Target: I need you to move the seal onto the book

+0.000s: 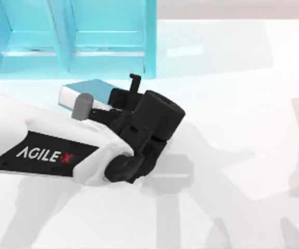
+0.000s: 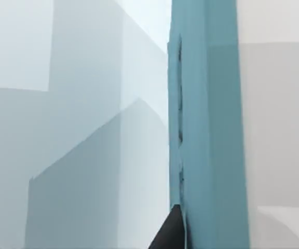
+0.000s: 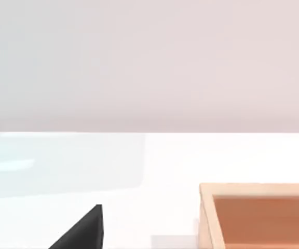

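The book [image 1: 90, 88], teal with white page edges, lies on the white table at the back left, just in front of the shelf. My left arm reaches in from the left over the book's near side and covers part of it. My left gripper [image 1: 135, 85] hangs at the book's right end. The seal is hidden. A dark corner of my left gripper [image 2: 170, 231] shows in the left wrist view against a tall teal panel [image 2: 206, 129]. My right gripper [image 3: 82, 233] appears as a black corner in the right wrist view, over bare table.
A large teal shelf unit [image 1: 71, 36] with compartments stands along the back left, close behind the book. An open orange-brown box [image 3: 258, 212] sits on the table in the right wrist view. The white tabletop [image 1: 232, 155] stretches to the right.
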